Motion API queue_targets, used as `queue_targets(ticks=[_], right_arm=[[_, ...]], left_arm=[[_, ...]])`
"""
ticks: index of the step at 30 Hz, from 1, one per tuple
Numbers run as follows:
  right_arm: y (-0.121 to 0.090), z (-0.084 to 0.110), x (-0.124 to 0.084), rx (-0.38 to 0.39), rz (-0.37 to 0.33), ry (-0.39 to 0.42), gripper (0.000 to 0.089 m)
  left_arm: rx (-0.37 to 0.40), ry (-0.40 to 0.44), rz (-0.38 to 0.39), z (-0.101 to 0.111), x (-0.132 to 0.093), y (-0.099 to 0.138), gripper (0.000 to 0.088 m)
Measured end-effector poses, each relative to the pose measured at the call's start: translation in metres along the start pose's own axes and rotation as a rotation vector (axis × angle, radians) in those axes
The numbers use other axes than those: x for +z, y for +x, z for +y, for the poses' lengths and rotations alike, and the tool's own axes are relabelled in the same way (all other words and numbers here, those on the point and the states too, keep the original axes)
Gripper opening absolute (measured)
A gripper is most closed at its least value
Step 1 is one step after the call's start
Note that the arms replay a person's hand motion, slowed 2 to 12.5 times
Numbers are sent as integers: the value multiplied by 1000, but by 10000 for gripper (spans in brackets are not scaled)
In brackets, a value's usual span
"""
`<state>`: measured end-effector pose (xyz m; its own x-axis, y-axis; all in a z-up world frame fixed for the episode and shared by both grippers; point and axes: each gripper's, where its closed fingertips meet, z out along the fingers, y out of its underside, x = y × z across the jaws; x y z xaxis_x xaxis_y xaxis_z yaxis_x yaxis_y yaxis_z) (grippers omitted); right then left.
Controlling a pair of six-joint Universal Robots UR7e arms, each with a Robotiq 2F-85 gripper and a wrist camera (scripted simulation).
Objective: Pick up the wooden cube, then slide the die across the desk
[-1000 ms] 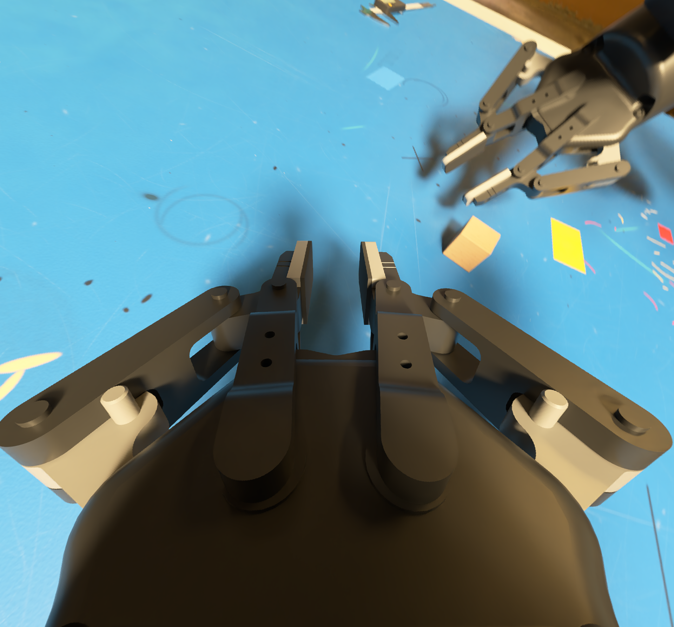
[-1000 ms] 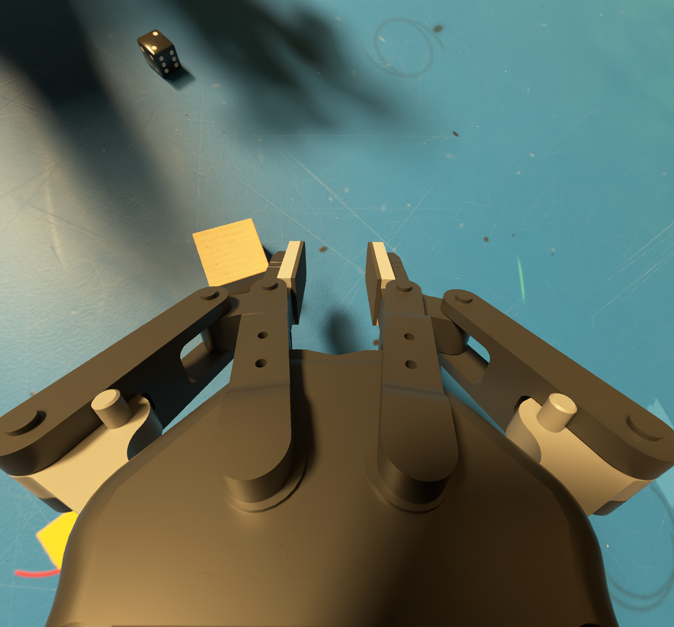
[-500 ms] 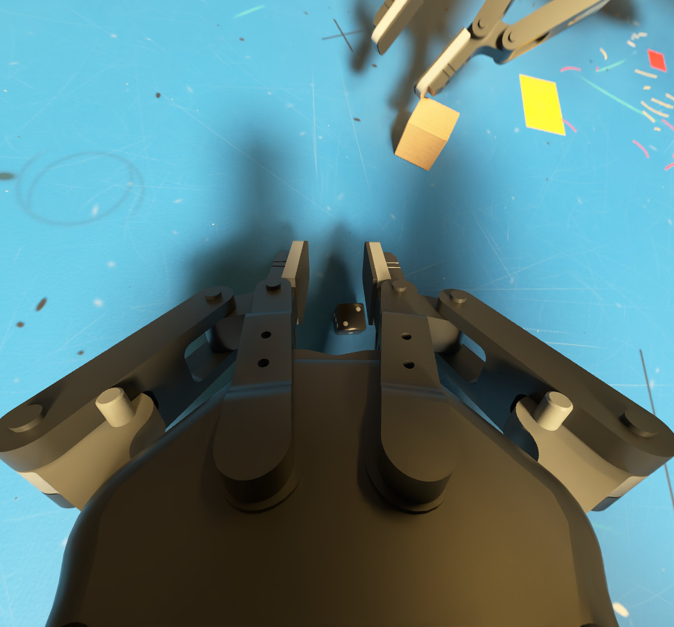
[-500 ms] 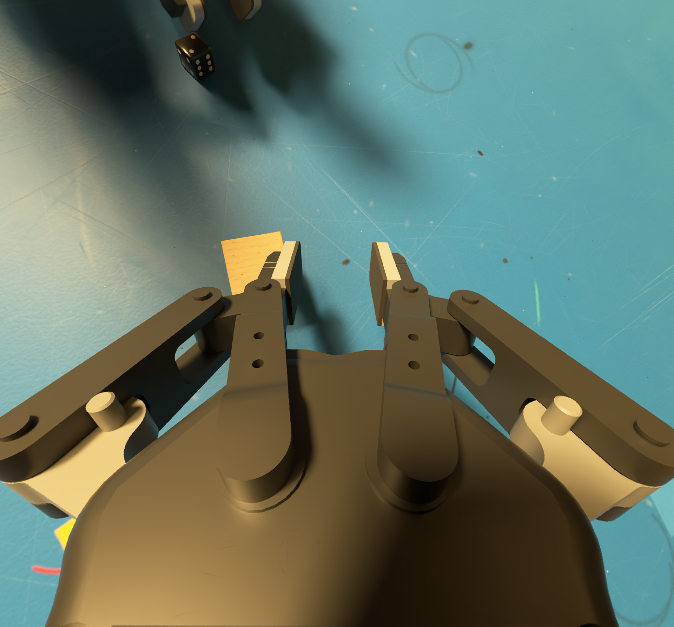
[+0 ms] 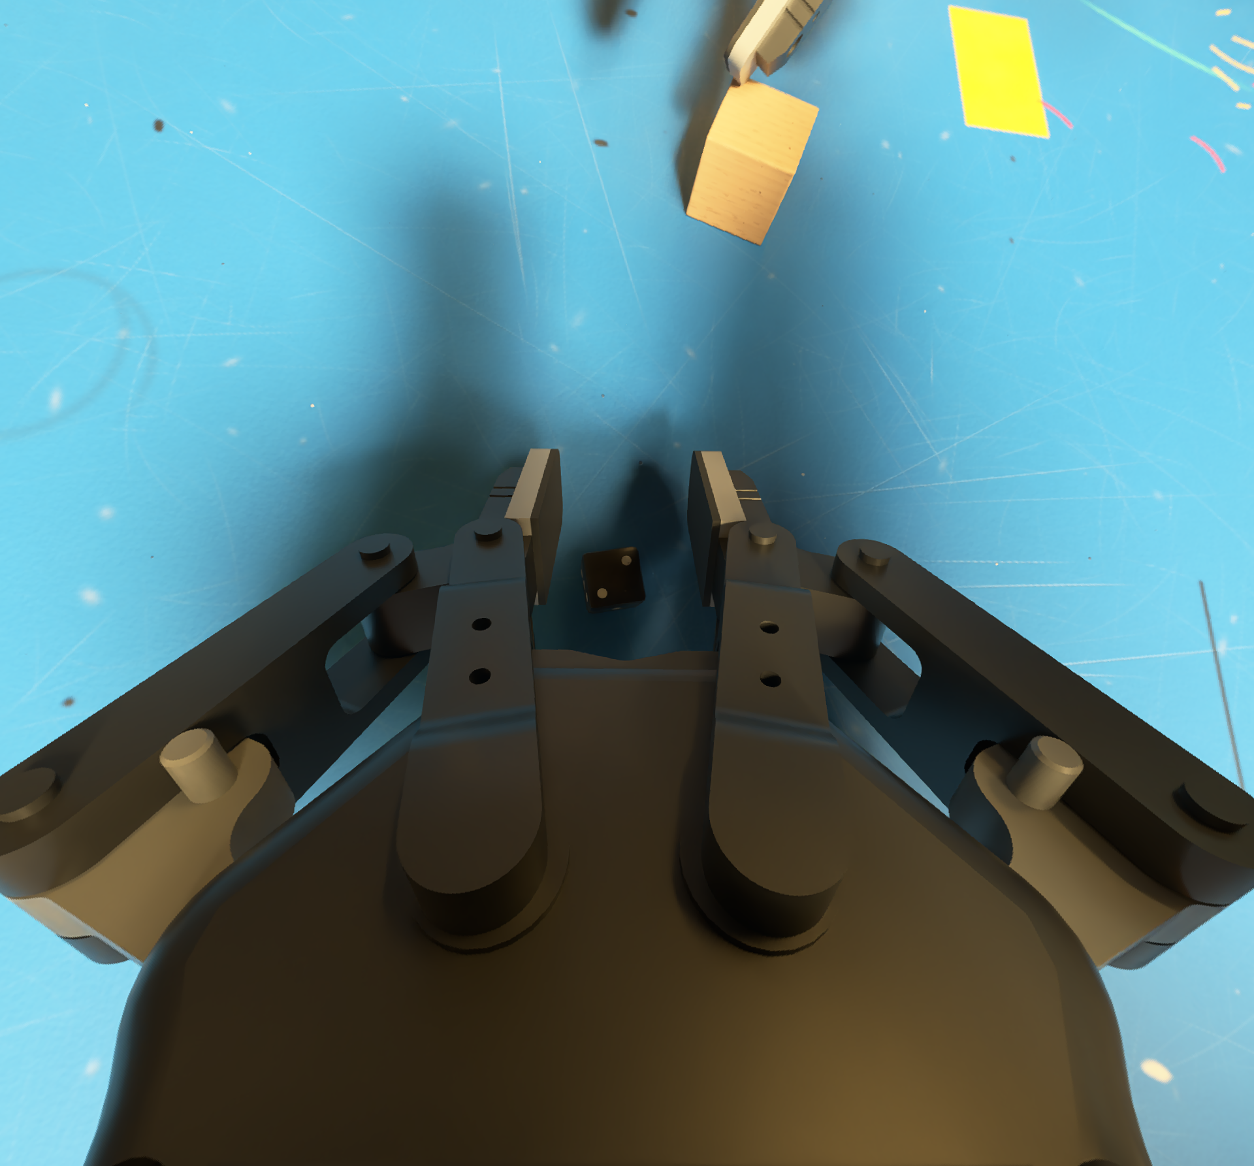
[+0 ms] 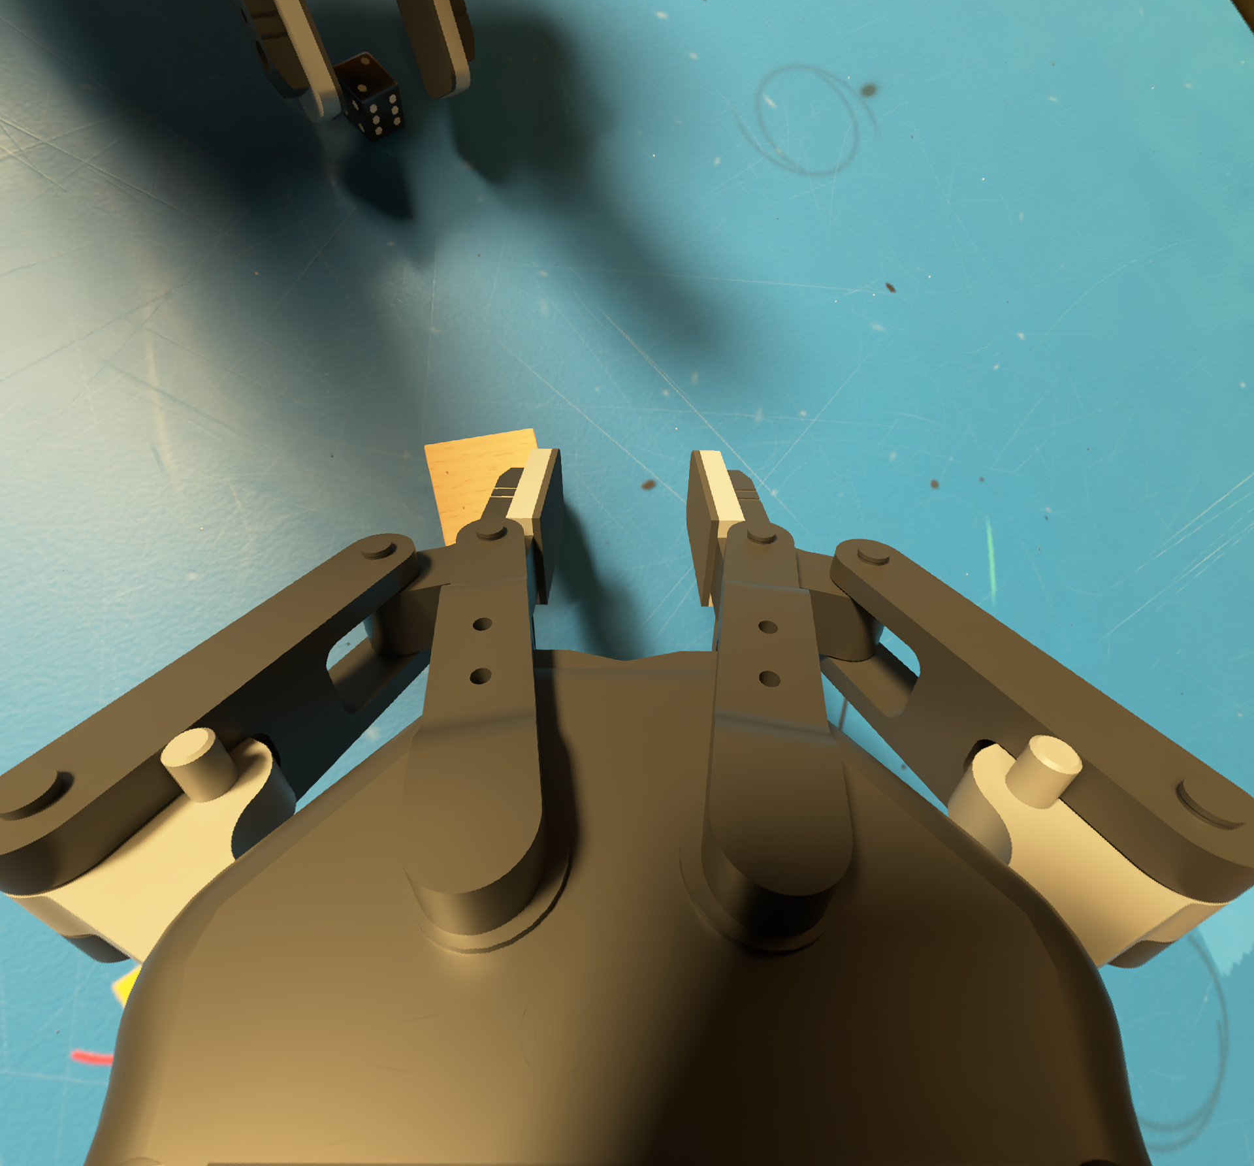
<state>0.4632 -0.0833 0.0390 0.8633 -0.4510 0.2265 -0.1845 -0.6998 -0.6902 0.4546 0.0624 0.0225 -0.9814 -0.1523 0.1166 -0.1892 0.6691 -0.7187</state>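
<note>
Wooden cube: you find it standing on the blue counter, well ahead of the die and to its right in the left wrist view. In the right wrist view you see only part of its top; the rest is hidden behind the right tool's own left finger.

Die: black with pale pips, on the counter, in deep shadow. You see it between the fingers of the left tool. In the right wrist view the die sits just against one finger of that tool; you cannot tell for sure whether they touch.

Left tool: fingers spread wider than the die, clamping nothing. In the right wrist view its body is cut off by the top edge.

Right tool: fingers spread, gap bare, gripping nothing. The cube lies outside the gap, beside the left finger. In the left wrist view one fingertip meets the cube's far top edge; the tool's body is cut off above.

Yellow patch: flat on the counter, to the right of the cube.
</note>
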Motion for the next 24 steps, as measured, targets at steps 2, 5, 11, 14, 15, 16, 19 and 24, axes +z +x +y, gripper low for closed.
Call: queue_targets(ticks=[2,5,11,14,15,16,19,24], right_arm=[[0,0,-1,-3,5,-1,333],[-1,0,-2,-8,14,-2,331],[-1,1,-5,-13,29,0,326],[-1,1,-6,-14,35,-1,326],[-1,2,-6,-14,36,-1,326],[-1,2,-6,-14,37,-2,326],[-1,3,-7,-13,41,-5,323],[0,5,-7,-9,45,-9,321]], left_arm=[[13,-13,-6,2,1,0,351],[31,-41,-16,5,4,-2,365],[57,-89,-35,11,8,-5,393],[60,-94,-38,10,10,-6,408],[60,-93,-38,10,10,-7,413],[58,-91,-38,9,11,-7,417],[53,-86,-37,7,12,-8,432],[46,-76,-28,5,15,-8,433]])
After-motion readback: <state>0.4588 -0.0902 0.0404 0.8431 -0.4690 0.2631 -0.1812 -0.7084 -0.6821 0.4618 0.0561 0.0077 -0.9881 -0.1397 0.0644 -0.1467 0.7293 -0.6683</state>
